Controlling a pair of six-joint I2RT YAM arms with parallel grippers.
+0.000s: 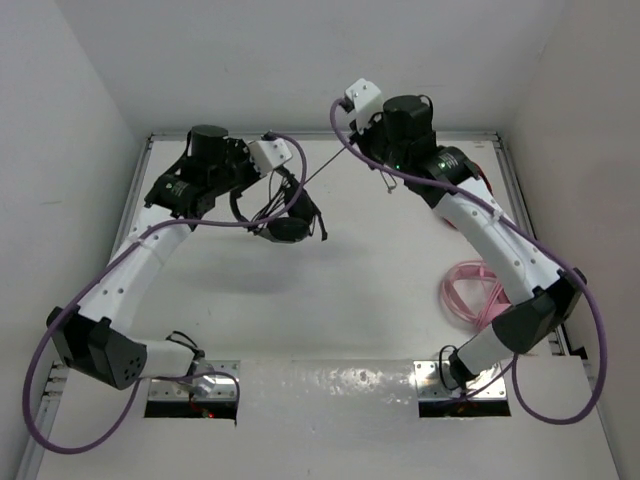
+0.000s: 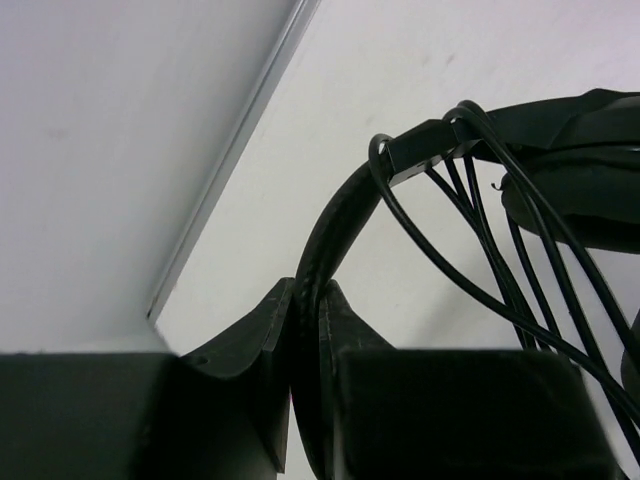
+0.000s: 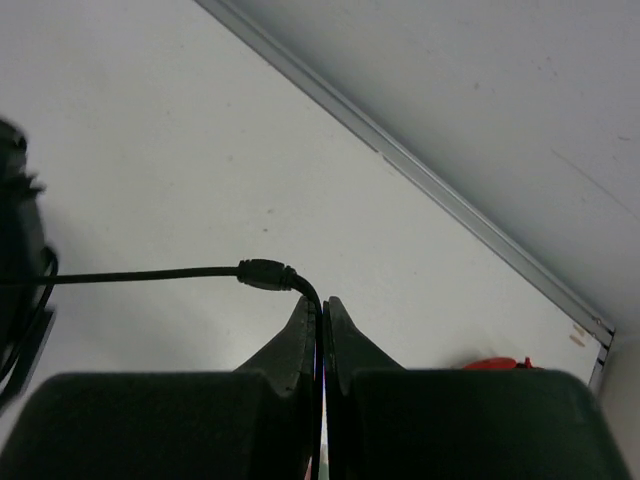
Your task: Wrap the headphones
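Observation:
The black headphones (image 1: pixel 285 222) hang above the table at the back left, with several loops of thin black cable (image 2: pixel 500 270) wound around the band. My left gripper (image 1: pixel 262 200) is shut on the padded headband (image 2: pixel 335 235); it also shows in the left wrist view (image 2: pixel 312 300). The cable (image 1: pixel 325 172) runs taut from the headset up and right. My right gripper (image 3: pixel 322 305) is shut on the cable just past a small inline piece (image 3: pixel 265 274); it sits at the back centre-right in the top view (image 1: pixel 365 130). The plugs are hidden.
Pink headphones lie on the table at the right, beside my right arm. A bit of red headphones (image 1: pixel 485 142) shows at the back right, also in the right wrist view (image 3: pixel 495 363). White walls and a metal rail (image 2: pixel 225 170) bound the table.

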